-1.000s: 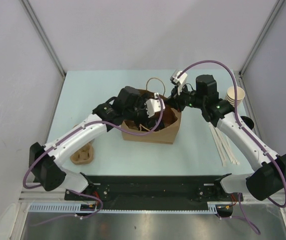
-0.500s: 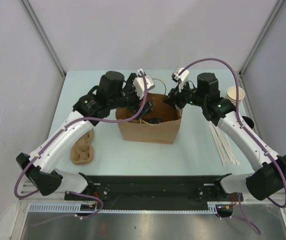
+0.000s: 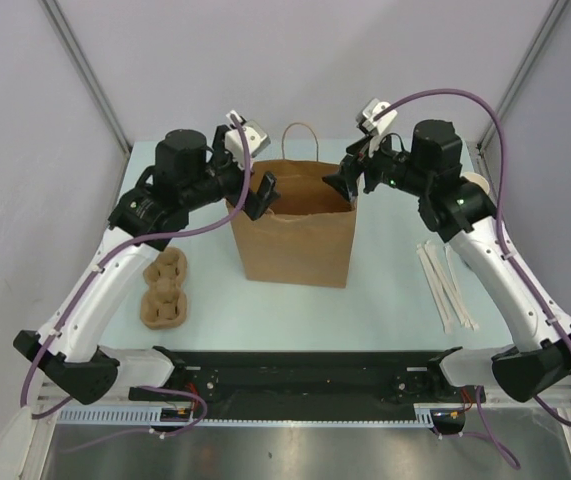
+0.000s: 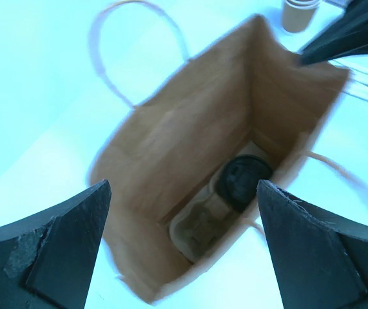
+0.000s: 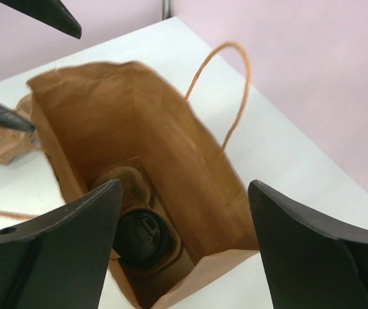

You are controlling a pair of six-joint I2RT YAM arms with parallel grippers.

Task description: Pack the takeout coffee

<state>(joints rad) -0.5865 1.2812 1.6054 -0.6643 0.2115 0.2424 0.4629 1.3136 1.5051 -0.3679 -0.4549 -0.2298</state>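
The brown paper bag (image 3: 293, 235) stands upright and open at the table's middle. The takeout coffee (image 5: 142, 237), a cup under a black lid, sits at the bag's bottom in a moulded pulp carrier (image 5: 122, 187); it also shows in the left wrist view as the coffee (image 4: 245, 180) beside the carrier's free pocket (image 4: 204, 222). My left gripper (image 3: 256, 188) hangs open above the bag's left rim, holding nothing. My right gripper (image 3: 343, 180) hangs open above the right rim, clear of the paper. Left gripper (image 4: 182, 193) and right gripper (image 5: 185, 187) both look down into the bag (image 4: 190, 122).
A second pulp cup carrier (image 3: 163, 290) lies on the table left of the bag. A stack of lidless paper cups (image 3: 476, 186) stands at the back right, partly behind the right arm. White stirrers (image 3: 445, 285) lie to the right. The bag's handles (image 3: 300, 140) stick up.
My left arm rose out of the bag and drew back to the left. My right gripper opened, let go of the bag's rim and lifted. The bag went from leaning to upright.
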